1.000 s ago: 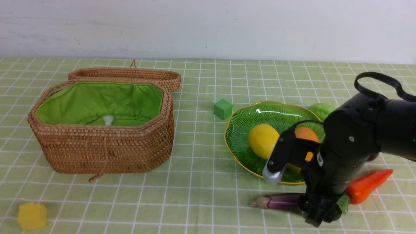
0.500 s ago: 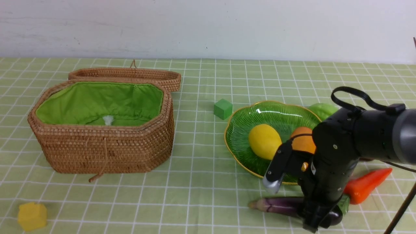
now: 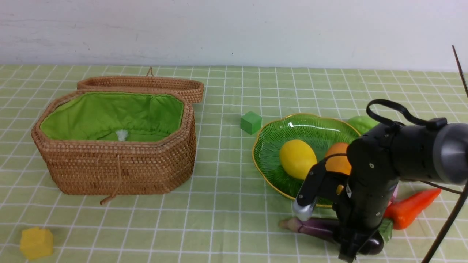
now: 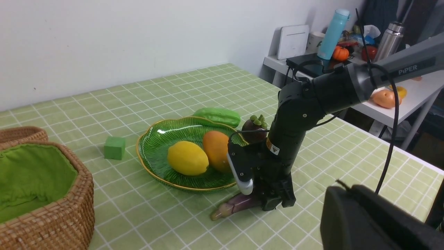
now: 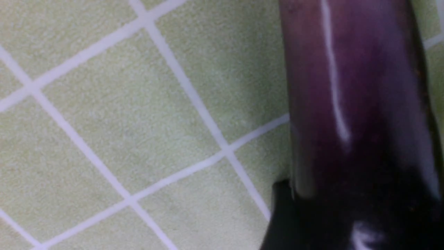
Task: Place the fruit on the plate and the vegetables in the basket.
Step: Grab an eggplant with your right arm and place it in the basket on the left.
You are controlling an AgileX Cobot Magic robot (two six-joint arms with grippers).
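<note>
The step in hand is the first vegetable: the right pincer (image 3: 356, 246) is down on the eggplant (image 3: 314, 226), which lies flat on the desk (image 3: 226, 219) just near of the plate (image 3: 268, 175), pale tip pointing left, dark rounded end to the right under the arm. The right arm comes in from the right, elbow raised, forearm bent steeply down, so that the pincer stands almost upright over the thick end of the eggplant. The right wrist view shows glossy purple skin with a dark finger beside it, so the jaws straddle the body; whether they are clenched on it or only around it, I cannot tell.

The left pincer (image 4: 374, 218) shows only as a dark blurred bulk, well back from the work, and it is shut.

The lemon (image 3: 297, 158) and the mango (image 3: 338, 160) lie on the plate, touching. The mangosteen (image 4: 255, 123) sits off the plate's right rim, the gourd (image 4: 216, 116) beyond its far rim, the carrot (image 3: 413, 208) on the desk to the right. The basket (image 3: 117, 171) stands open, well apart to the left, holding no vegetable.

The next move likely calls for a firm grip, a level lift, then a long carry left over the basket wall.
</note>
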